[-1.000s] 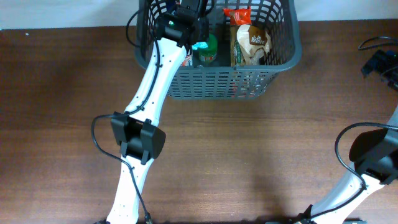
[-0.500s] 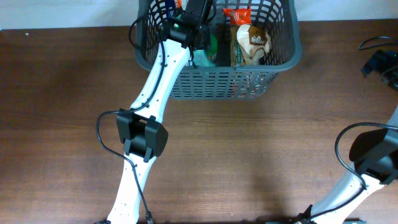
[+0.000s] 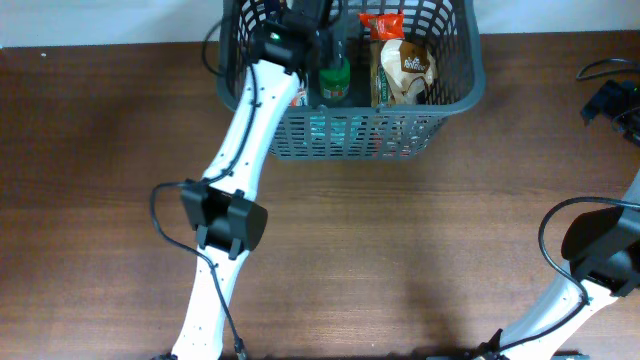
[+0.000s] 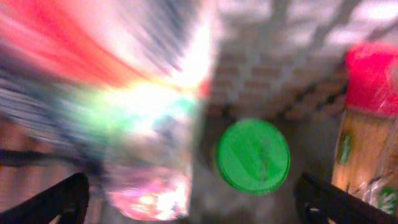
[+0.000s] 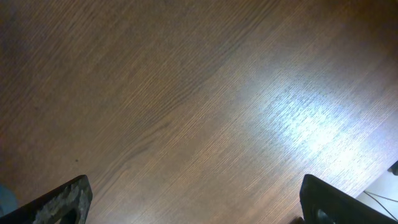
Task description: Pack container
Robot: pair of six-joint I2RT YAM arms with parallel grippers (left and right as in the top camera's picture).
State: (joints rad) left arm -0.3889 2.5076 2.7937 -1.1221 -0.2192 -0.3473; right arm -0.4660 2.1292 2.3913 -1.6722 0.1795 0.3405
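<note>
The dark grey slotted container [image 3: 352,135] stands at the table's far edge. My left arm reaches into its left half, and the left gripper [image 4: 196,208] is open, its black fingertips [image 4: 68,200] far apart with nothing between them. Below it stand a green-lidded bottle [image 4: 252,155] and, to the left, a blurred pink and white packet [image 4: 149,180]. From above, the bottle [image 3: 335,78] sits beside a beige bag [image 3: 402,68] and a red packet [image 3: 383,22]. My right gripper [image 5: 196,205] hangs open over bare wood, far right of the container.
A red and yellow packet [image 4: 372,118] lies at the right of the left wrist view, against the container's lattice wall [image 4: 280,62]. Black cables and the right arm's gear [image 3: 610,100] sit at the table's right edge. The brown wooden table [image 3: 400,250] spreads in front of the container.
The left jaws have gone from shut to wide open inside the container. The left wrist shifted slightly over the bottle. The right arm has not moved.
</note>
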